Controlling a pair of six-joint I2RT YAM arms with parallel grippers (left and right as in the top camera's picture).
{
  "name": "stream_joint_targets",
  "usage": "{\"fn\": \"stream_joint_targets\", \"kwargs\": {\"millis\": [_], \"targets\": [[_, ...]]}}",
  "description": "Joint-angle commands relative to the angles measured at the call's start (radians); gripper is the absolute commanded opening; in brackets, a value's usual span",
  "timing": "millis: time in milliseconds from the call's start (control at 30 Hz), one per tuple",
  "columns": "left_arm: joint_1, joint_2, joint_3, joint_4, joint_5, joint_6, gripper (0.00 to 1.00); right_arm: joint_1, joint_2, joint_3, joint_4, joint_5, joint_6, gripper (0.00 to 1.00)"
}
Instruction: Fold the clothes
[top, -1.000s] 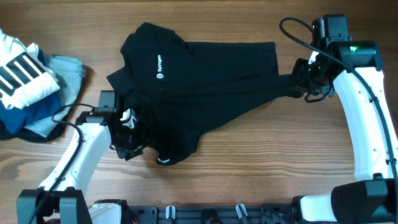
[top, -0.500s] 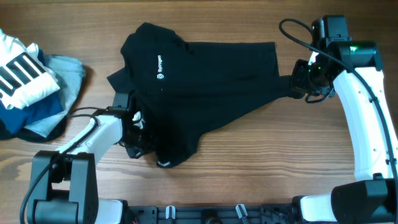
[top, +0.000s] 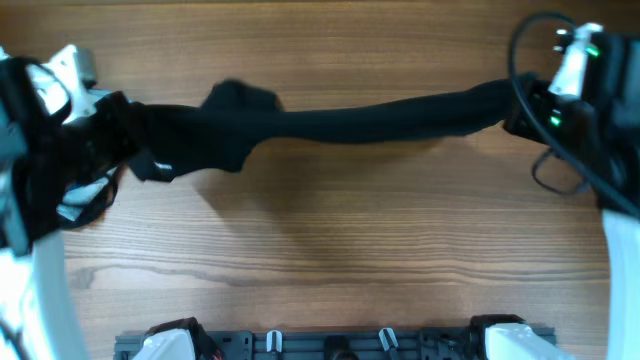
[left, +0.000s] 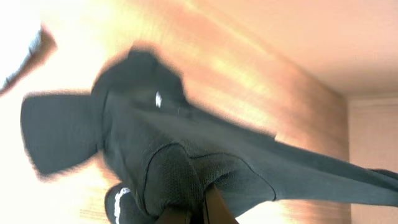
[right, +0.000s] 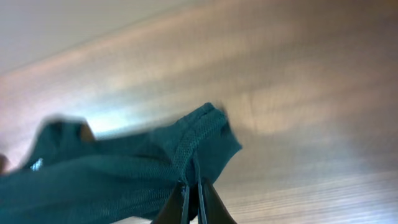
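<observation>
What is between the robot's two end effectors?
The black shirt, stretched as a long band from the left end effector to the right end effector; the overhead view shows it.

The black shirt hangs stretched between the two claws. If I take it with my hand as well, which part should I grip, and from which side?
Probably the middle of the black shirt, coming from the front over the table. There it is gathered into one narrow band, away from the left claw and right claw, which pinch its ends.

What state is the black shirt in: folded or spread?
Neither: the black shirt hangs bunched in a narrow band, stretched between the left claw and right claw.
</observation>
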Motion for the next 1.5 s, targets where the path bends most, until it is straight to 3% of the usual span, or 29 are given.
{"fn": "stream_joint_targets", "kwargs": {"millis": [0, 167, 367, 500, 567, 667, 700, 833, 900, 1000, 1067, 1167, 1333, 1467], "targets": [[0.009, -0.114, 0.053, 0.026, -0.041, 0.016, 0.04, -0.007, -0.137, 0.052, 0.050, 0.102, -0.046, 0.04], [0.009, -0.129, 0.053, 0.176, -0.044, -0.008, 0.04, -0.007, -0.180, 0.055, 0.163, 0.131, -0.124, 0.04], [-0.022, 0.204, 0.053, 0.319, -0.037, -0.009, 0.04, -0.007, 0.185, 0.055, 0.291, 0.129, -0.149, 0.04], [-0.077, 0.512, 0.056, 0.700, -0.036, -0.009, 0.04, -0.008, 0.420, 0.057, 0.652, 0.107, -0.153, 0.04], [-0.077, 0.565, 0.076, 0.885, -0.036, -0.031, 0.04, -0.013, 0.439, 0.061, 0.796, 0.108, -0.146, 0.04], [-0.071, 0.568, 0.169, 1.215, -0.037, -0.180, 0.04, -0.013, 0.433, 0.156, 1.014, 0.145, -0.146, 0.04], [-0.065, 0.568, 0.232, 1.227, -0.037, -0.201, 0.04, -0.016, 0.433, 0.208, 1.012, 0.164, -0.146, 0.04], [-0.058, 0.567, 0.414, 0.966, -0.020, -0.172, 0.04, -0.037, 0.431, 0.282, 0.882, 0.165, -0.178, 0.04], [-0.065, 0.573, 0.410, 0.597, -0.005, -0.132, 0.04, -0.040, 0.446, 0.280, 0.620, 0.164, -0.201, 0.04], [-0.090, 0.637, 0.358, 0.153, -0.093, -0.081, 0.04, -0.039, 0.494, 0.241, 0.270, 0.164, -0.198, 0.04], [-0.117, 0.706, 0.272, -0.017, -0.093, -0.029, 0.04, -0.043, 0.543, 0.179, 0.091, 0.176, -0.198, 0.04], [-0.156, 0.760, 0.053, -0.132, -0.093, 0.023, 0.04, -0.045, 0.576, -0.009, -0.032, 0.176, -0.171, 0.04], [-0.169, 0.753, -0.317, -0.120, -0.094, 0.063, 0.04, -0.059, 0.575, -0.312, -0.046, 0.195, -0.058, 0.04], [-0.168, 0.694, -0.524, -0.051, -0.126, 0.077, 0.04, -0.064, 0.568, -0.407, -0.044, 0.194, -0.040, 0.04]]}}
